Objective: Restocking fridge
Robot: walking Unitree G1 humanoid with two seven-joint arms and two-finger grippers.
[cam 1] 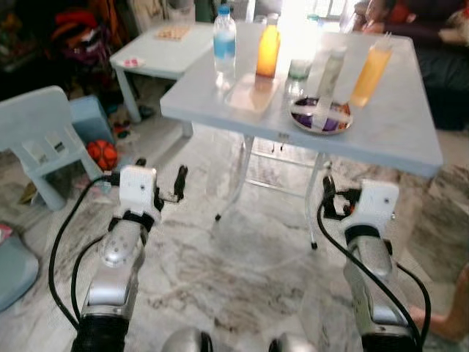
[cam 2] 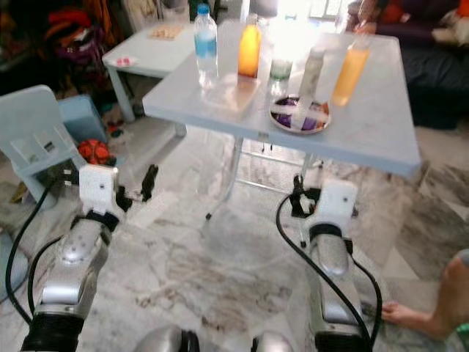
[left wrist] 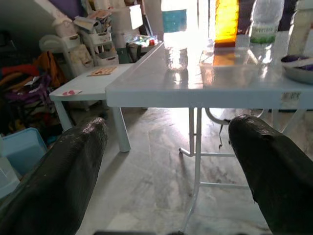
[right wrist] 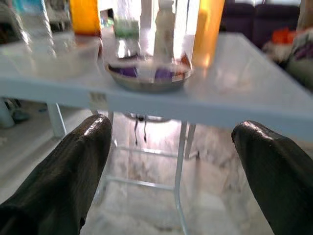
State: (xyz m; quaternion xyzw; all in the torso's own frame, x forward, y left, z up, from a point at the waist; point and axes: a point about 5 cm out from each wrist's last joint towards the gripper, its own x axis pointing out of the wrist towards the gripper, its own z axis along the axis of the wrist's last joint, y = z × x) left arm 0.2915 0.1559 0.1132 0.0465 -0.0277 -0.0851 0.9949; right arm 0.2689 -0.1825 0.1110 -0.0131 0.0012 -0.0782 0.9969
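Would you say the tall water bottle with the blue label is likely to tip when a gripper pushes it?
Probably yes: the water bottle stands upright, tall and narrow, so a high push could topple it. It looks like thin clear plastic, likely to flex when squeezed. How full it is can't be told, so its weight is uncertain.

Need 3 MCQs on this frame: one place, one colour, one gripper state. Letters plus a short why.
1. Where is the metal plate?
A. floor
B. blue chair
C. folding table

2. What colour is the label on the water bottle?
A. blue
B. red
C. black

3. How are the left gripper and right gripper?
A. both open, empty
B. both shut on bottles
C. left shut on the plate

Answers: 1 C, it sits near the table's front edge; 2 A, blue band; 3 A, wrist views show fingers spread with nothing between.
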